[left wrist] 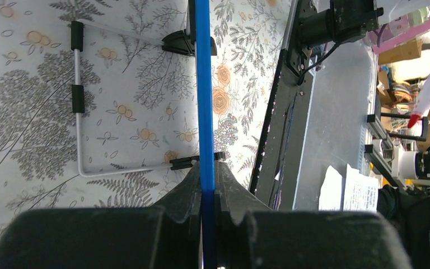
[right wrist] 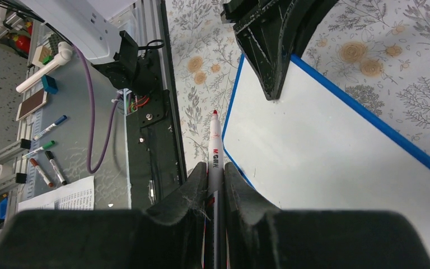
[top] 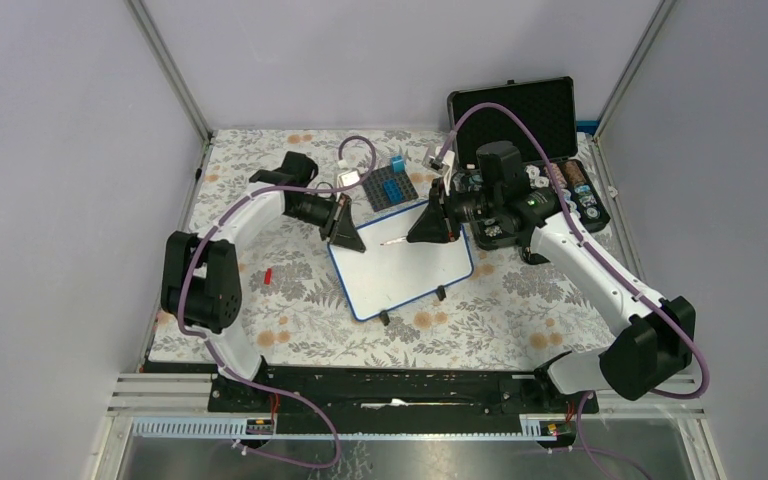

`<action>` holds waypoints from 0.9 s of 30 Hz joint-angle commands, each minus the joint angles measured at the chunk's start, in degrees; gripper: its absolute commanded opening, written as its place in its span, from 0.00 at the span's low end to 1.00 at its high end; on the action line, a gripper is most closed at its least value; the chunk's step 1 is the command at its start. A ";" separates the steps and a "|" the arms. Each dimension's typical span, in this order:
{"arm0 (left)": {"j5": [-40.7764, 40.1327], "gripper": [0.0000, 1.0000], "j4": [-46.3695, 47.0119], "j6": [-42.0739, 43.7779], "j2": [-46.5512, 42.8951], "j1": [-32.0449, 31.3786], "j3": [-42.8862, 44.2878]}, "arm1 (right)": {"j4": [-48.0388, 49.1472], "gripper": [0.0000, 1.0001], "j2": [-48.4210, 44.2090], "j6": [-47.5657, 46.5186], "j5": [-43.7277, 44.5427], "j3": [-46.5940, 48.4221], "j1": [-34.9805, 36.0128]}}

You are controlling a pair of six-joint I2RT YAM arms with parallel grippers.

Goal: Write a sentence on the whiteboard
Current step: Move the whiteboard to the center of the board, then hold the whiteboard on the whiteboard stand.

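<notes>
Left of the small rectangular white whiteboard [top: 410, 275] with its thin blue rim [left wrist: 203, 84], a small red piece [top: 268, 275] lies well apart on the floral tablecloth [top: 260, 310]; whether it is a pen cap cannot be told. At the whiteboard's left edge, the left gripper [left wrist: 206, 171] is clenched on the rim, one black finger on each face, apparently steadying the board for writing. The whiteboard sits in the middle of the cloth, in front of a grey building-block plate [top: 390, 187]. Its white surface shows no readable writing in the overhead or right wrist view, so the sentence seems not yet begun. Over the whiteboard's far part, the right gripper [right wrist: 215, 168] grasps a grey red-tipped marker [right wrist: 215, 140], uncapped and pointing toward the surface. Whether the tip touches cannot be told. Beyond the whiteboard to the right stands an open black foam-lined case [top: 520, 110]. Judging by this, gripping and positioning are still under way, and all the lettering is left.
</notes>
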 commanded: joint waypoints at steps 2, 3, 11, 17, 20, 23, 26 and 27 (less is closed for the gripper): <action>-2.05 0.00 -1.86 1.34 1.70 -4.99 1.95 | -0.66 0.00 -2.11 -0.89 -2.83 1.15 0.02; -2.30 0.00 -1.87 1.14 1.97 -5.62 2.16 | -0.97 0.00 -2.12 -1.13 -2.84 1.12 0.04; -4.80 0.28 -1.24 -0.51 0.20 -6.67 3.99 | -3.10 0.00 -3.26 -2.88 -2.29 -0.19 0.09; -0.51 0.53 -2.06 -0.23 -6.08 2.55 3.73 | 5.02 0.00 -3.92 2.82 2.59 -4.28 1.09; 0.10 0.54 -2.08 0.26 -9.63 4.40 1.11 | 9.83 0.00 -3.59 5.30 7.56 -5.99 3.29; 1.24 0.54 -1.36 -0.13 -11.74 4.68 -1.58 | 12.10 0.00 -3.50 5.18 13.26 -6.77 7.55; 1.22 0.54 3.30 -3.89 -13.98 4.64 -4.93 | 11.85 0.00 -3.53 3.37 18.63 -6.82 12.24; 1.13 0.54 4.42 -4.73 -14.49 4.64 -5.52 | 11.60 0.00 -3.50 3.04 20.08 -6.65 13.24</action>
